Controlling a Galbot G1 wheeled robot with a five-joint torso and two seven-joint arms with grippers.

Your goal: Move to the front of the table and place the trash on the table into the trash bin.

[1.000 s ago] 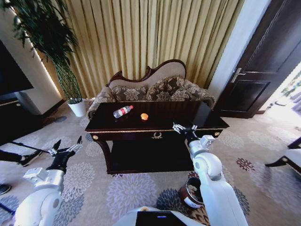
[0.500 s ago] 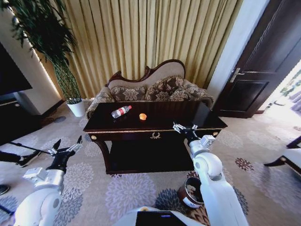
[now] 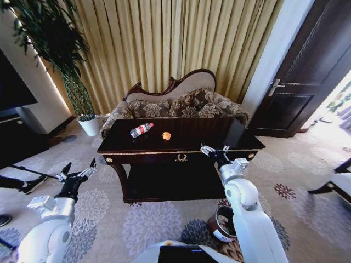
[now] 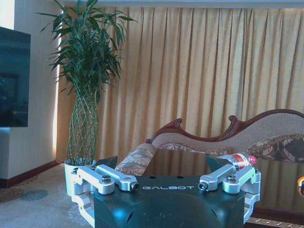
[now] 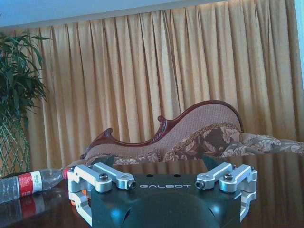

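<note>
The dark glossy table [image 3: 219, 136] stands straight ahead. On its top lie a clear plastic bottle with a red label [image 3: 141, 130] and, to its right, a small orange piece [image 3: 166, 135]. My right gripper [image 3: 215, 149] is open at the table's front edge, right of the gold ornament, with nothing in it. My left gripper [image 3: 77, 170] hangs open over the carpet, left of the table. The reddish-brown trash bin [image 3: 219, 226] sits on the floor by my right arm, partly hidden by it. The bottle [image 5: 28, 183] lies beyond my open right gripper [image 5: 159, 165]. The bottle [image 4: 236, 160] also lies past my open left gripper [image 4: 161, 166].
A carved-back patterned sofa [image 3: 175, 105] stands close behind the table, before gold curtains. A tall plant in a white pot [image 3: 89, 125] is at the back left, and a dark door [image 3: 307, 82] at the right. A dark cabinet [image 3: 16, 137] lines the left wall.
The whole head picture has shifted slightly, with the table now a little more to the left; the camera moved. Both arms hold the same pose, grippers still open.
</note>
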